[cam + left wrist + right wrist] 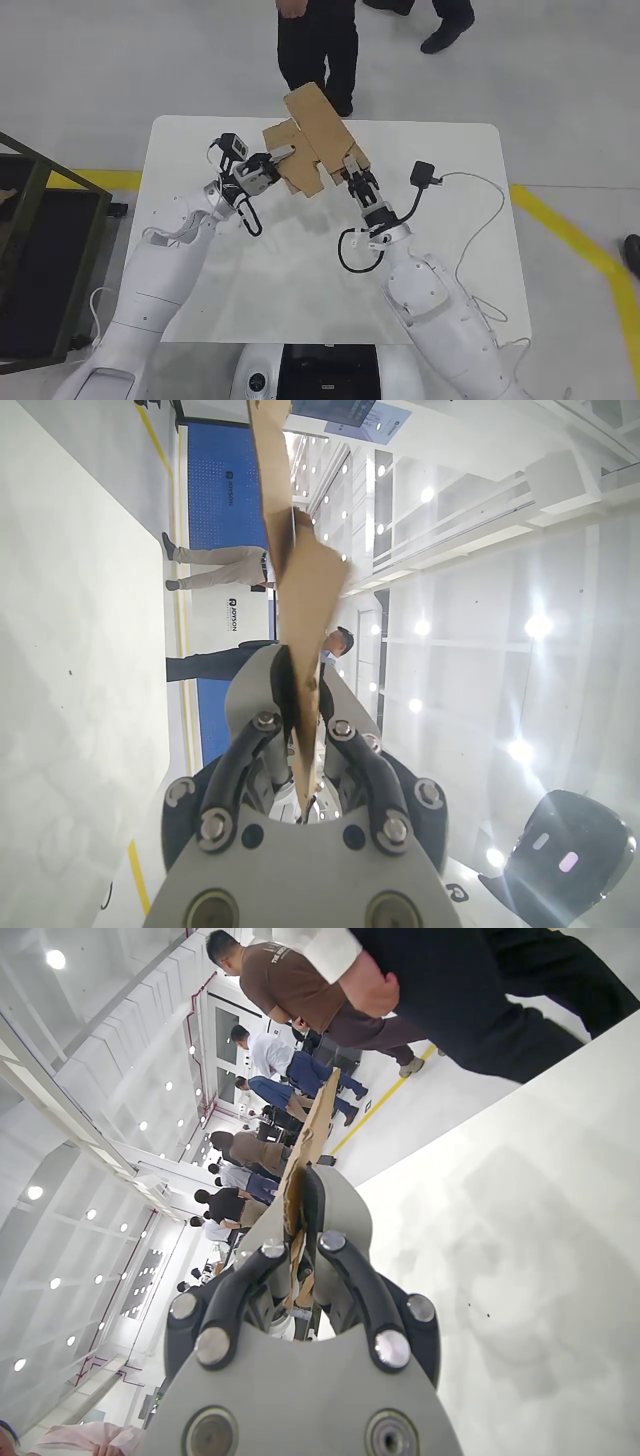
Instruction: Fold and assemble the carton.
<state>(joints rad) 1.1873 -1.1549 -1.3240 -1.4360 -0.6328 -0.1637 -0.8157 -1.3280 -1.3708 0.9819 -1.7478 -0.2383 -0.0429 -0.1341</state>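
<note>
A flat brown carton [312,138] with its flaps spread is held in the air over the far part of the white table [440,280]. My left gripper [283,155] is shut on the carton's left flap; in the left wrist view the cardboard [305,600] runs edge-on between the fingers [250,680]. My right gripper [355,168] is shut on the carton's right edge, and the right wrist view has the cardboard [315,1128] pinched between its fingers [340,1208].
A pale grey cable with a small black box [422,174] trails beside the right arm. A dark metal rack [30,260] stands off the table's left side. A person [318,45] stands just beyond the far table edge. Bare tabletop lies near the front.
</note>
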